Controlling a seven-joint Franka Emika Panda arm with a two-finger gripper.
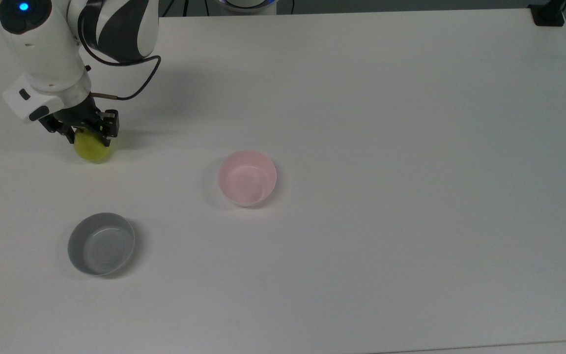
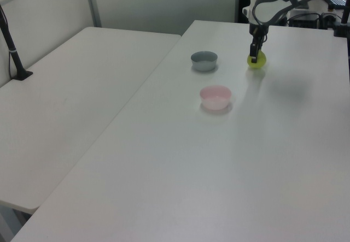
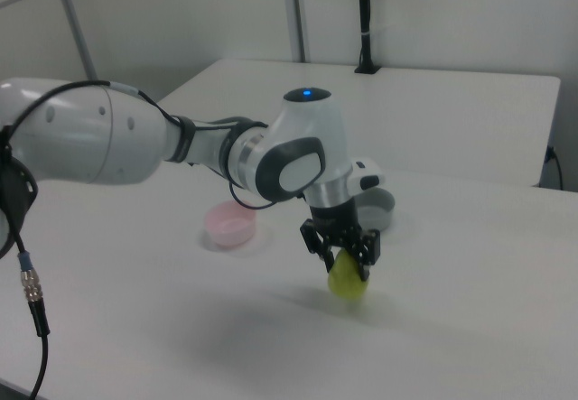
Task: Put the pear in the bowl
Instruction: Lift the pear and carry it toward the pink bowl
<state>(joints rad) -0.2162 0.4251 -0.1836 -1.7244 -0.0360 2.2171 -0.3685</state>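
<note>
The gripper (image 1: 88, 133) has its fingers closed around the top of the pear (image 1: 89, 149), which sits well away from the pink bowl (image 1: 247, 177), toward the top view's upper left. The fruit is round and smooth — a grip this high could slip, letting it roll toward the grey bowl (image 1: 101, 243) or drop short of the pink bowl.

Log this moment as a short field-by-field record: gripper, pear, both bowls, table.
gripper: fingers closed around the pear's top
pear: yellow-green, at the top view's left, held by the gripper
pink bowl: upright, nothing in it, toward the top view's right of the pear
grey bowl: upright, nothing in it, below the pear in the top view
table: white, carries both bowls
</note>
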